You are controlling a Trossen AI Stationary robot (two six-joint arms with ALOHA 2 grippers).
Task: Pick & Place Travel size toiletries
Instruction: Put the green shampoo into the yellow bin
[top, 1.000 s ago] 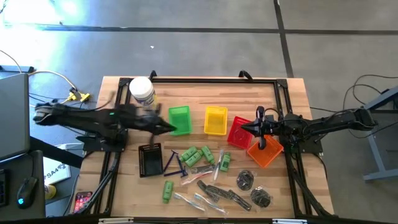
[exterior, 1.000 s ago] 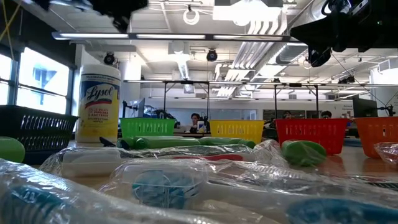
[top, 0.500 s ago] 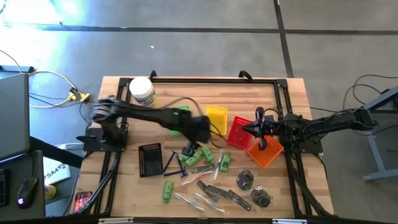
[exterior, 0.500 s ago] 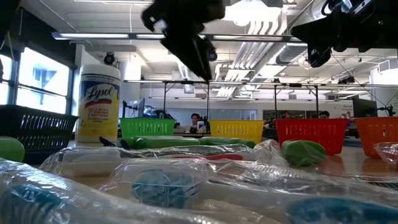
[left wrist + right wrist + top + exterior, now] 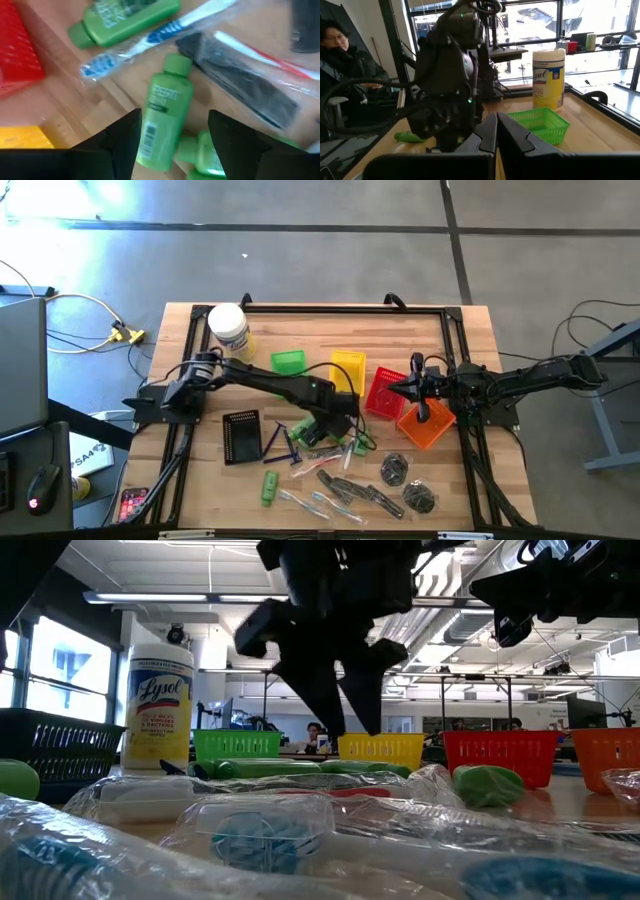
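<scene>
While your left gripper (image 5: 172,137) hangs just above the pile of toiletries, its two dark fingers (image 5: 117,142) are spread, and a green bottle (image 5: 164,112) lies on the wood directly between them, its cap pointing away from the wrist. Nothing is pinched yet. I judge that you are in the reaching step of one pick: the jaws are lined up on this bottle but not yet lowered around it.

Close beside this bottle you have a second green bottle (image 5: 200,155), partly under the other finger, and a toothbrush in a clear packet (image 5: 150,37) just past the cap. A dark comb-like piece in plastic (image 5: 240,85) lies near the cap too. So the next move asks for a straight descent and a careful closing, otherwise a finger can catch the neighbour bottle or the packet.

Further out, in the high view, more items wait toward the table's front edge: a single green bottle (image 5: 268,488), clear packets (image 5: 305,502) and two round dark pouches (image 5: 395,470).

Behind the pile stand the baskets, green (image 5: 288,362), yellow (image 5: 348,370), red (image 5: 383,392) and orange (image 5: 428,427); the black one (image 5: 241,436) is at the left. Which basket receives this bottle, I cannot tell.

Your right gripper (image 5: 496,131) waits above the red basket with its fingers pressed together, holding nothing.
</scene>
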